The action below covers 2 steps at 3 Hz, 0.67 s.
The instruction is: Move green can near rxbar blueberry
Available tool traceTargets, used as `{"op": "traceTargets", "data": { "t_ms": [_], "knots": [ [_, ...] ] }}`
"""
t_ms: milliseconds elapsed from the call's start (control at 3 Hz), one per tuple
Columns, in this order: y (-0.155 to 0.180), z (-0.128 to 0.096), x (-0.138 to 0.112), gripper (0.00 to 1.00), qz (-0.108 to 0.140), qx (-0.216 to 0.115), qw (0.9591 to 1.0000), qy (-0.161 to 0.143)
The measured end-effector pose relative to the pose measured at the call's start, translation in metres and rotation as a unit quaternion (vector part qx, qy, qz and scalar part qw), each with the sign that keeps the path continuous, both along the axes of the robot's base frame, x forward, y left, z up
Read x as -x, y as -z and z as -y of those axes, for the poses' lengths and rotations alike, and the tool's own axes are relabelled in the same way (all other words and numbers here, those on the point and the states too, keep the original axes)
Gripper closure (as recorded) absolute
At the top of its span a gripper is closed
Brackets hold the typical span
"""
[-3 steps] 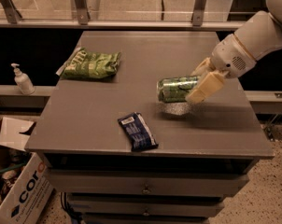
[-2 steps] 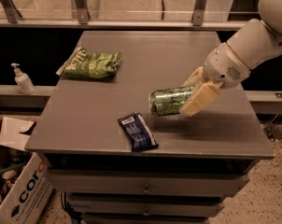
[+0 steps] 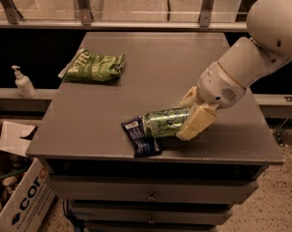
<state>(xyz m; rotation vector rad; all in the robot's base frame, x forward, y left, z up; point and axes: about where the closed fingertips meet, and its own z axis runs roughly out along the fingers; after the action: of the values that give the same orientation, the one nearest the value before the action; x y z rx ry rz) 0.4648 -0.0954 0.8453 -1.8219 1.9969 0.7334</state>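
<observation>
Fingers clamped on the can, which lies on its side.
Gripper is low over the bench, front right. Can's long axis runs left from it, far end at the bar; contact cannot be told. Judged ready for set-down.

Green can: shiny metal, glossy pale print. Gripper sat at the table's front right, its cream fingers, matt and plastic-looking, clasped round the can's right end. Rxbar blueberry: dark blue wrapper, glossy film, faintly creased. Table: smooth grey top, matt. Chip bag: crinkled green film, some sheen. Arm: smooth white shell, soft sheen. Box: matt cardboard, white-faced. Pump bottle: pale plastic.
</observation>
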Motion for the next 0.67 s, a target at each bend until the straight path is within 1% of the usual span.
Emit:
{"op": "traceTargets", "data": {
  "t_ms": [333, 667],
  "knots": [
    [0.0111, -0.0039, 0.0032, 1.00, -0.001, 0.013, 0.9999, -0.006],
    [0.0183, -0.0052, 0.0036, 0.83, -0.004, 0.024, 0.9997, -0.007]
  ]
}}
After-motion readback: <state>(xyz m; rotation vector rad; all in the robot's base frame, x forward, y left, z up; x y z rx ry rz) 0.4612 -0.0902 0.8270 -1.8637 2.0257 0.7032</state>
